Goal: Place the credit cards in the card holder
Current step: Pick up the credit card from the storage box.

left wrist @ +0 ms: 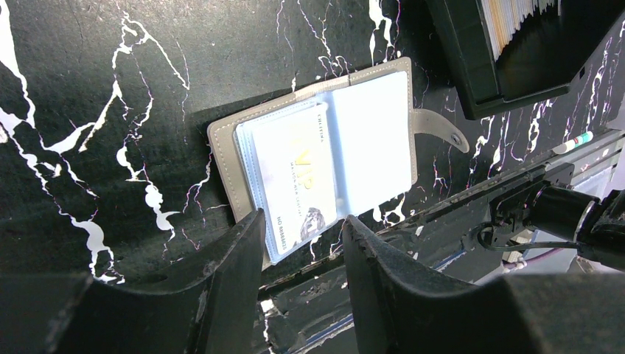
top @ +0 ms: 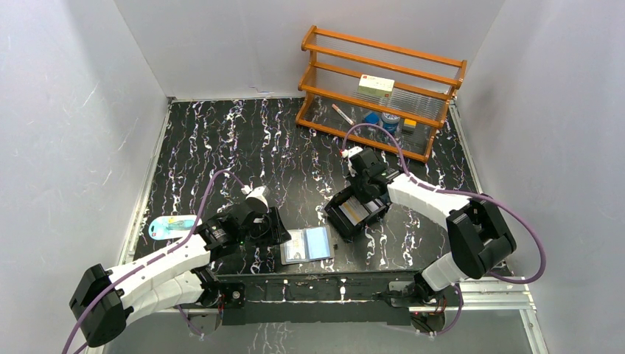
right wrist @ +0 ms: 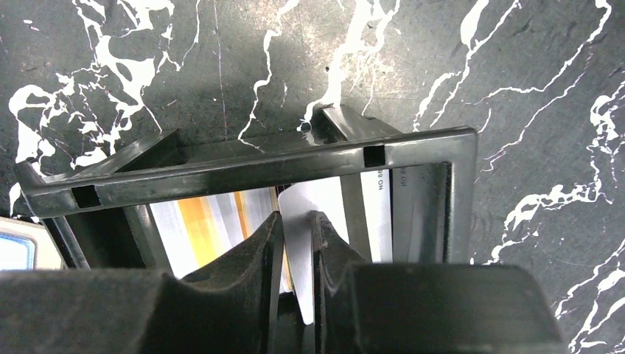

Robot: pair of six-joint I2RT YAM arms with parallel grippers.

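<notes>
Right hand [right wrist: 296, 217]: almost closed around one white credit card [right wrist: 313, 199] inside black tray [right wrist: 250, 166], right of centre.
Left hand [left wrist: 302, 221]: open, empty, above card holder [left wrist: 368, 125], which lies open at near edge of desk [top: 221, 147].
Risk: thin grip, card snags tray rim and slips.

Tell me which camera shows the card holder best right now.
Left wrist: the card holder lies open up close, its clear sleeves, printed card and snap tab plain. Top external shows it small, detail lost; right wrist catches only a sliver at left.
</notes>
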